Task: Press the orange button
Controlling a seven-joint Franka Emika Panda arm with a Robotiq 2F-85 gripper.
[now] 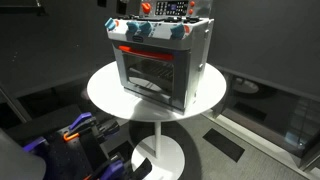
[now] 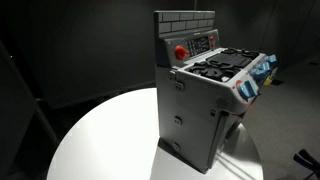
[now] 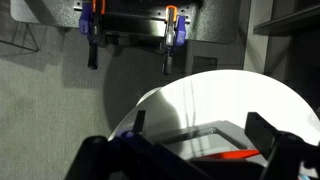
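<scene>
A grey toy stove (image 1: 160, 65) stands on a round white table (image 1: 105, 95); it also shows in an exterior view (image 2: 200, 105). The orange-red button (image 2: 180, 52) sits on its upright back panel, left of a dark control strip, and shows at the top edge in an exterior view (image 1: 147, 8). In the wrist view my gripper (image 3: 200, 130) is open and empty, its two dark fingers framing the stove's oven window and red handle (image 3: 235, 155) below. The button is not in the wrist view. The gripper does not show in either exterior view.
Blue knobs (image 1: 140, 32) line the stove's front edge above the red oven handle (image 1: 140, 50). Orange-and-purple clamps (image 1: 75, 133) lie low beside the table, also seen in the wrist view (image 3: 170, 25). The table stands on a white pedestal base (image 1: 160, 155). Dark walls surround the scene.
</scene>
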